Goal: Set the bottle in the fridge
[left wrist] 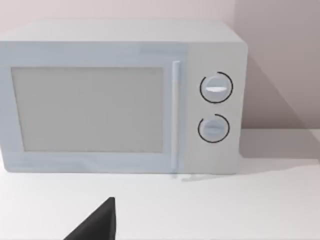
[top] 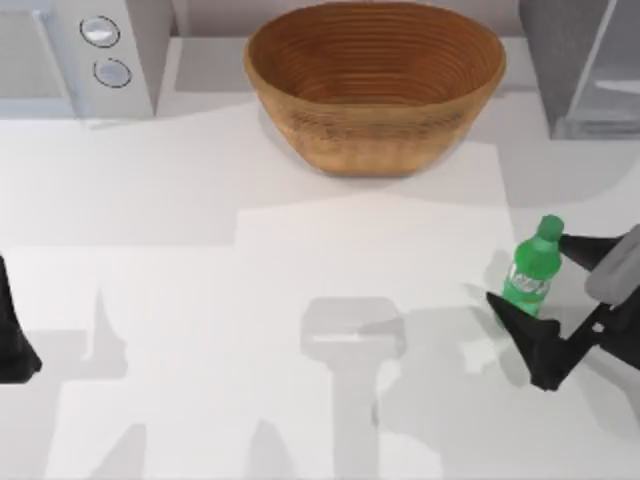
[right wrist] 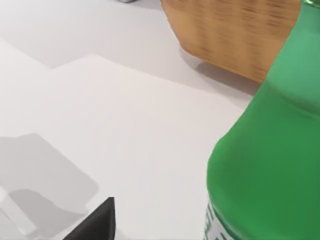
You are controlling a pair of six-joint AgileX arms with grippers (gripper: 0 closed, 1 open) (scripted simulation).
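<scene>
Bottle (right wrist: pixel 270 165): close before the right wrist camera, standing on the table (top: pixel 200 300) at its right side, well short of the fridge (top: pixel 585 65).
Right gripper (top: pixel 545 290): fingers spread wide, one either side of the bottle — not closed on it.
Left gripper (top: pixel 15 340): parked at the left edge.
Progress: early — grasp, lift and placing in the fridge remain.

Bottle (top: pixel 532 270) stands on table (top: pixel 200 300) at right side, between fingers (top: pixel 515 318) of right gripper (top: pixel 540 285), w/ fridge (top: pixel 585 65) behind it at far right corner. Basket (top: pixel 375 85) sits at back centre, left of fridge; microwave (top: pixel 75 55) in far left corner, well apart from bottle. Left gripper (top: pixel 15 350) at table's left edge, facing microwave.
</scene>
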